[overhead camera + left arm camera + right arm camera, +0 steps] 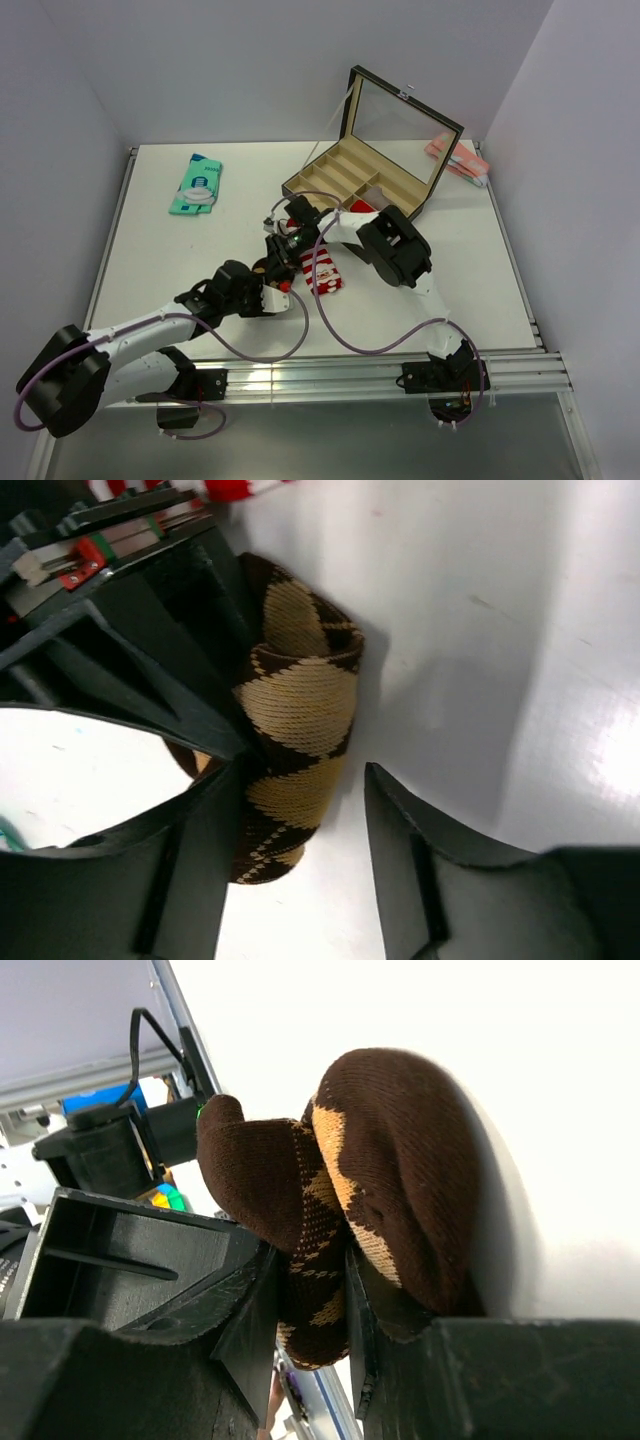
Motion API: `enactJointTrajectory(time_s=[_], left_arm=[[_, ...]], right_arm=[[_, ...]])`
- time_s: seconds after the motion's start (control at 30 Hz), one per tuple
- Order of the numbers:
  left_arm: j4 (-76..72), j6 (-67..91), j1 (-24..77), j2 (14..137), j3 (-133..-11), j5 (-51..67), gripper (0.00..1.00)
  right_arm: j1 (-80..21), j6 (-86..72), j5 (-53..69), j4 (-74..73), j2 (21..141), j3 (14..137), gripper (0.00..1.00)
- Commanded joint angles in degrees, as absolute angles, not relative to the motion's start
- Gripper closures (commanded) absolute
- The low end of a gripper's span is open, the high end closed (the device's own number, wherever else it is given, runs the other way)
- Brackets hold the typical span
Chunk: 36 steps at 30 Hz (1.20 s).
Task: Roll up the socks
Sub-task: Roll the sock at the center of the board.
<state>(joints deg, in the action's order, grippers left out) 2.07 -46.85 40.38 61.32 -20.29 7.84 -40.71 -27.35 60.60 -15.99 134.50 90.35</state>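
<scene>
The brown argyle sock (390, 1160) is partly rolled into a bundle on the white table. My right gripper (310, 1310) is shut on a fold of it. In the left wrist view the sock (300, 710) stands as a roll against my left gripper's left finger (200, 870). My left gripper (303, 800) is open, and the sock's lower end lies between its jaws. In the top view both grippers meet at mid-table, the left (272, 290) below the right (281, 252), with the brown sock (259, 268) barely showing. The red-and-white striped sock (325, 272) lies flat just right of them.
An open compartment box (345, 180) with a raised clear lid stands behind the grippers, and a plain red roll (362, 206) is in it. A teal packet (197, 184) lies at the back left. A pink packet (455, 158) lies at the back right. A metal rail (330, 375) runs along the near edge.
</scene>
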Motion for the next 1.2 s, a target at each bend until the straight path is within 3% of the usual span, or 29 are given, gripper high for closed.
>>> enactJointTrajectory(time_s=[0.0,0.2,0.47,0.67,0.77,0.87,0.97,1.0,1.17], left_arm=[[-2.54,-45.44,40.52,66.08,-21.18,3.96,0.44],[-3.69,-44.12,40.43,71.63,-21.80,2.81,0.58],[2.00,-44.12,40.43,73.39,-23.20,6.15,0.92],[9.04,-44.21,40.43,74.97,-26.10,8.87,0.99],[10.28,-44.47,40.43,75.23,-26.72,9.32,0.95],[9.41,-44.47,40.43,74.18,-26.46,8.09,0.81],[9.84,-44.65,40.43,73.04,-27.15,7.65,0.67],[10.19,-44.82,40.43,72.78,-27.33,7.65,0.64],[11.34,-46.31,40.43,71.98,-27.69,8.00,0.54]], right_arm=[[-40.43,-25.22,54.14,-19.51,137.37,88.77,0.83],[-40.34,-24.26,54.93,-19.33,136.06,88.33,0.82],[-40.25,-22.85,52.48,-21.62,135.53,89.04,0.76],[-40.34,-23.38,45.10,-21.10,131.75,87.55,0.64],[-40.34,-23.47,42.80,-20.13,129.38,86.31,0.62],[-40.43,-22.42,42.02,-22.93,130.43,87.45,0.65],[-40.52,-21.10,40.18,-26.18,132.53,89.90,0.71],[-40.52,-20.83,39.56,-27.06,133.06,90.35,0.80],[-40.61,-18.90,38.23,-30.23,134.91,91.67,0.87]])
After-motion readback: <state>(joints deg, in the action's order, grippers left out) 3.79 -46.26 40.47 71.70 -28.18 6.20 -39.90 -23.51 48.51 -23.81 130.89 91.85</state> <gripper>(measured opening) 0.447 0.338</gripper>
